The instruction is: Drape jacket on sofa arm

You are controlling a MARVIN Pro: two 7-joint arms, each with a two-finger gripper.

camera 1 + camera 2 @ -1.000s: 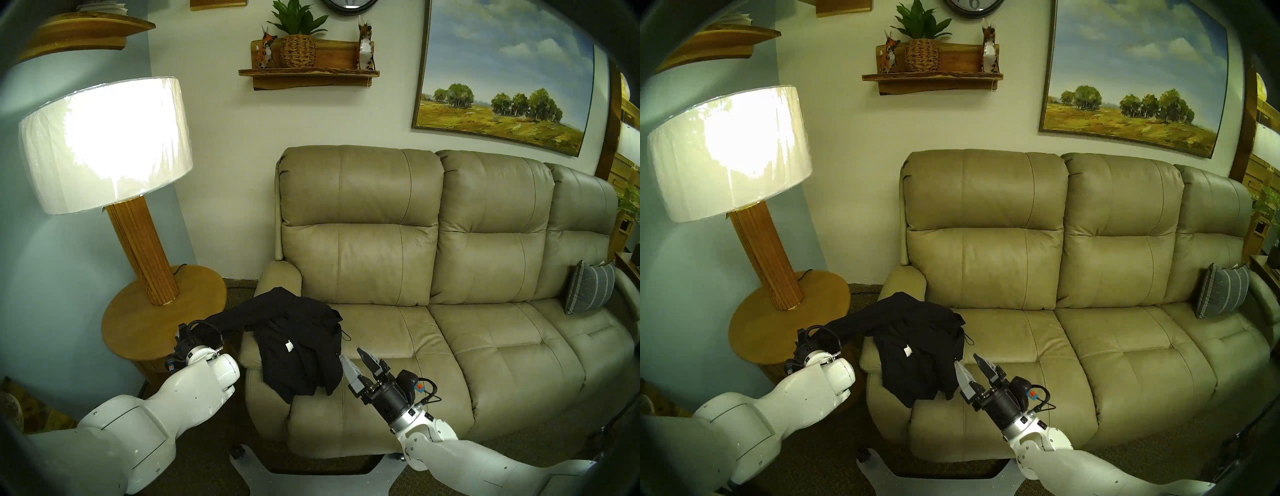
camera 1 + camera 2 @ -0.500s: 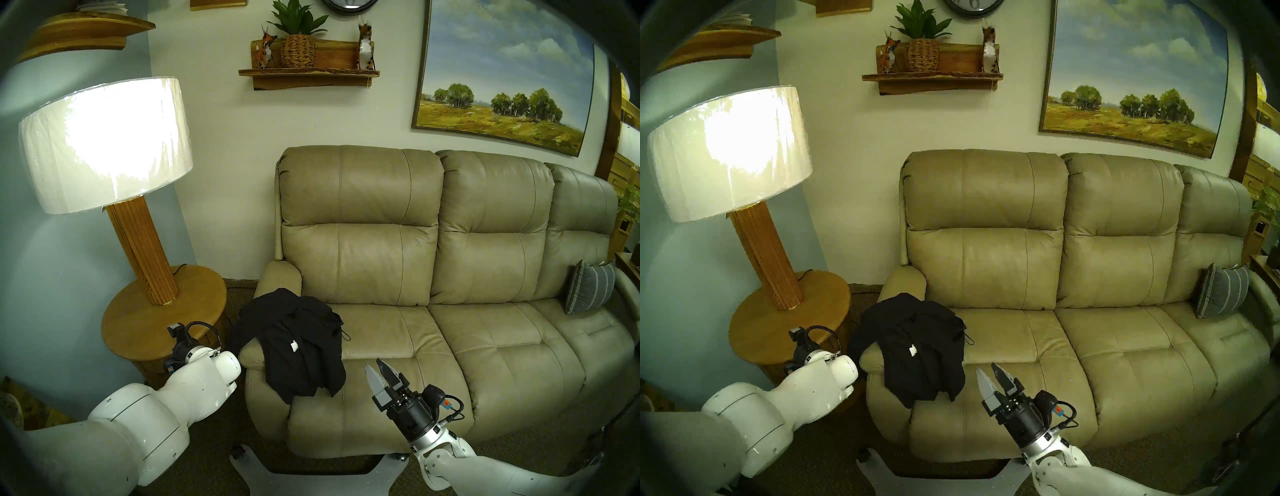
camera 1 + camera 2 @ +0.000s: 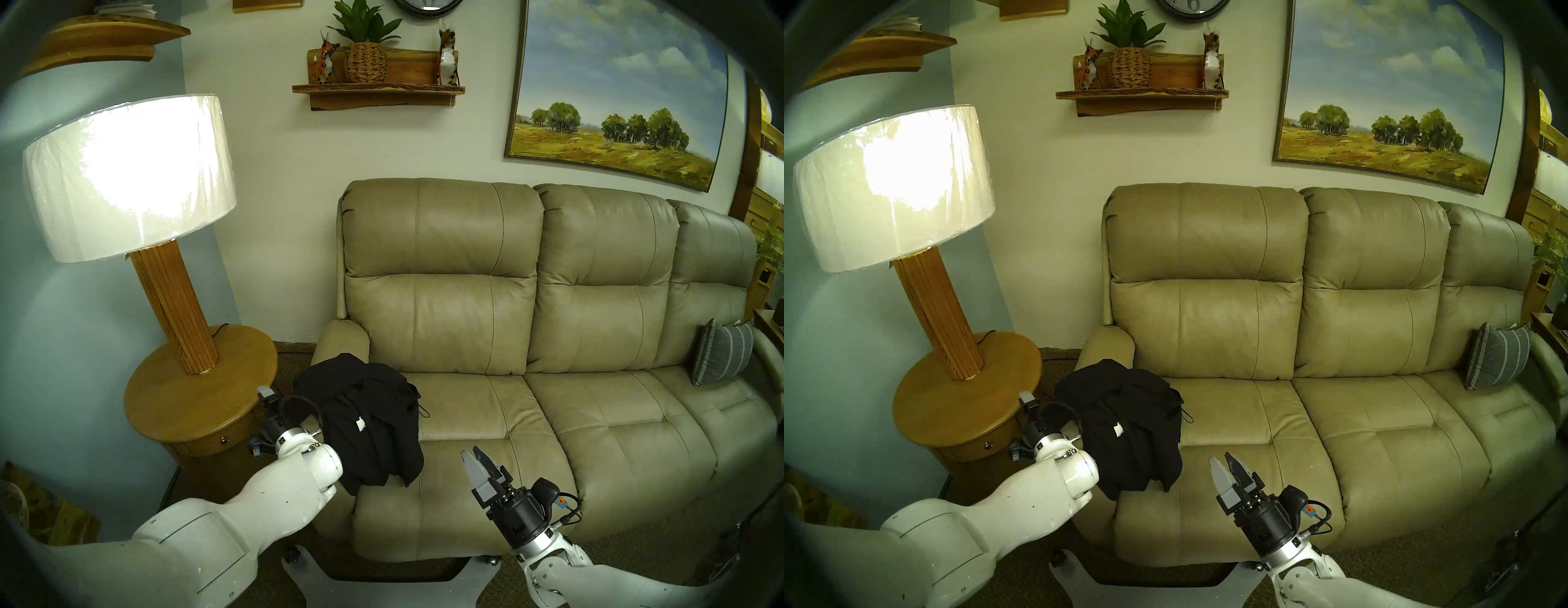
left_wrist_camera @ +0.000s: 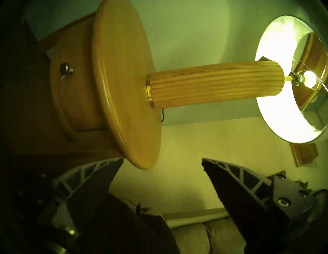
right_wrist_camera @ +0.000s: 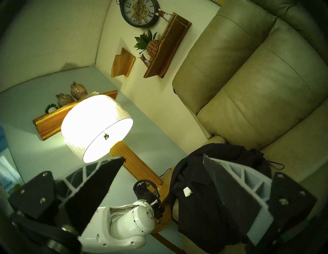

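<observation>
Head pair looks down at sofa—wrist views tilted, perhaps sideways.

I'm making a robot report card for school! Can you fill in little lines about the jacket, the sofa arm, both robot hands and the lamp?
jacket: black, bunched, lying over the sofa arm, one edge hanging down the front
sofa arm: tan leather, mostly covered
left gripper: open, holding nothing, beside the round table
right gripper: open, empty, over the seat cushion, apart from the jacket
lamp: lit, standing on the round table

The jacket hides most of the sofa arm.
</observation>
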